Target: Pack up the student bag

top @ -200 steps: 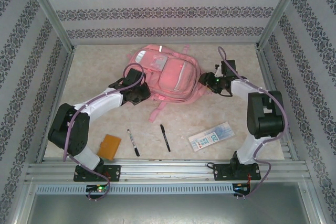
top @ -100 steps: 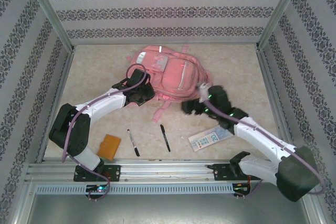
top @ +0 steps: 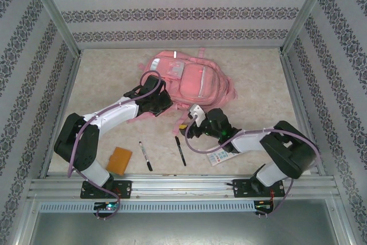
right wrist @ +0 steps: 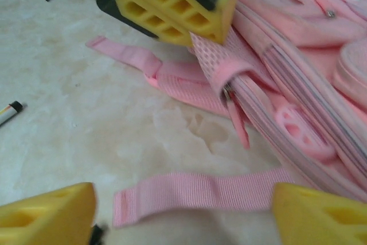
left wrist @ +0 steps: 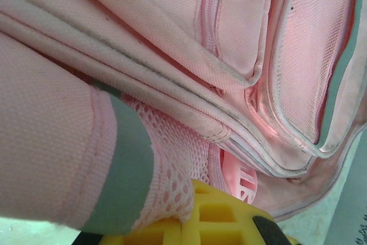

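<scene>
The student bag [top: 189, 78], a pink backpack with silver strips, lies flat at the back middle of the table. My left gripper [top: 155, 102] is shut on the bag's near-left edge; in the left wrist view its yellow pads [left wrist: 229, 222] pinch pink mesh fabric [left wrist: 178, 159]. My right gripper [top: 191, 128] hangs low over the table just in front of the bag, open. Its yellow fingertips [right wrist: 49, 213] stand wide apart, and a loose pink strap [right wrist: 200, 190] lies flat on the table between them, untouched. The right wrist view also has the left gripper [right wrist: 172, 4] holding the bag's edge [right wrist: 229, 67].
A black pen and a white pen with a black cap lie near the front of the table, with an orange flat item [top: 119, 160] at the front left. A printed card [top: 219, 155] lies partly under my right arm. Metal rails frame the table.
My right arm has swung from the bag's right side round to its front, down near the loose strap. The left gripper has kept its hold on the bag's edge.
</scene>
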Tool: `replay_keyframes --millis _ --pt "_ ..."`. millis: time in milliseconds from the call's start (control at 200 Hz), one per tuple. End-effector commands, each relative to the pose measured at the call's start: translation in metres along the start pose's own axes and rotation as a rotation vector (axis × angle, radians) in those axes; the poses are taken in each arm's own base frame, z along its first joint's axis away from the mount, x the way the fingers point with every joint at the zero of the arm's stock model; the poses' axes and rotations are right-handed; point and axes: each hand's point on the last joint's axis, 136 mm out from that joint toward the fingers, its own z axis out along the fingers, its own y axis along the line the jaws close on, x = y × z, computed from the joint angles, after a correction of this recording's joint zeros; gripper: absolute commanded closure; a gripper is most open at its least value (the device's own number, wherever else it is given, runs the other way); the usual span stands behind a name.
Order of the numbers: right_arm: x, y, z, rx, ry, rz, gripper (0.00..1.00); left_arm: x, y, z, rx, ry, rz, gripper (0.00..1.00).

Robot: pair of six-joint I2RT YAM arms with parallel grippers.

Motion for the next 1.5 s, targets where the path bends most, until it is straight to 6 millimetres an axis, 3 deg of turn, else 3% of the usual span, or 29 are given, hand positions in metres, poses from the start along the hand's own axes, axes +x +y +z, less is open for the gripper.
replay_keyframes --millis 0,130,400,590,824,1144,1199,1254,1289,1399,1494 --pt "-0.034 -0.008 0.006 -0.021 -0.165 -0.076 0.36 0.007 -0.046 -0.014 0.163 0.026 0.011 1.0" --pt "-0.031 -0.022 0.014 0.04 -0.198 -0.074 0.48 0.008 -0.047 -0.02 0.187 0.025 -0.002 1.0" --pt "-0.029 -0.036 0.017 0.097 -0.241 -0.096 0.56 0.016 -0.046 -0.021 0.194 0.061 0.004 1.0" --pt "-0.027 -0.031 0.017 0.073 -0.241 -0.115 0.64 0.015 -0.046 -0.02 0.189 0.06 0.02 1.0" --pt "-0.025 -0.034 0.022 0.085 -0.234 -0.107 0.8 0.016 -0.05 -0.021 0.199 0.07 0.019 1.0" --pt "-0.019 -0.05 0.03 0.193 -0.208 -0.078 0.78 0.019 -0.052 -0.022 0.209 0.085 0.007 1.0" --pt "-0.019 -0.049 0.031 0.191 -0.204 -0.083 0.84 0.019 -0.052 -0.022 0.211 0.087 0.007 1.0" --pt "-0.02 -0.048 0.031 0.185 -0.203 -0.087 0.96 0.019 -0.052 -0.022 0.209 0.087 0.007 1.0" --pt "-0.02 -0.048 0.031 0.186 -0.202 -0.088 1.0 0.018 -0.052 -0.022 0.211 0.084 0.008 1.0" --pt "-0.021 -0.05 0.026 0.207 -0.208 -0.075 1.0 0.013 -0.05 -0.022 0.202 0.06 0.023 1.0" --pt "-0.021 -0.051 0.019 0.217 -0.205 -0.037 1.0 -0.004 -0.044 -0.023 0.17 -0.007 0.046 1.0"
